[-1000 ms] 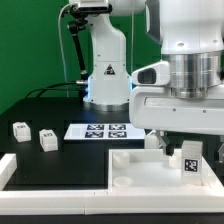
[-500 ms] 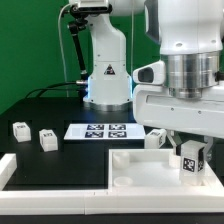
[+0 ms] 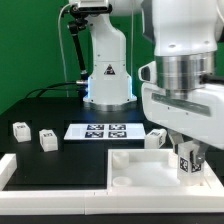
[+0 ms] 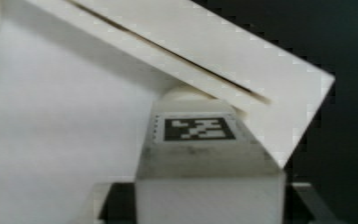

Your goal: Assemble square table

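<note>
Assembly is at an early stage. The claw (image 3: 187,158) pinches one leg (image 4: 197,130) by its sides at the corner of the top (image 3: 130,168) on the exterior view's right; I cannot tell whether it is seated. The top lies on the desk (image 3: 55,165). No leg looks fitted. Two spare legs (image 3: 20,129) lie close together, and a third block (image 3: 155,138) sits just behind the top.
</note>
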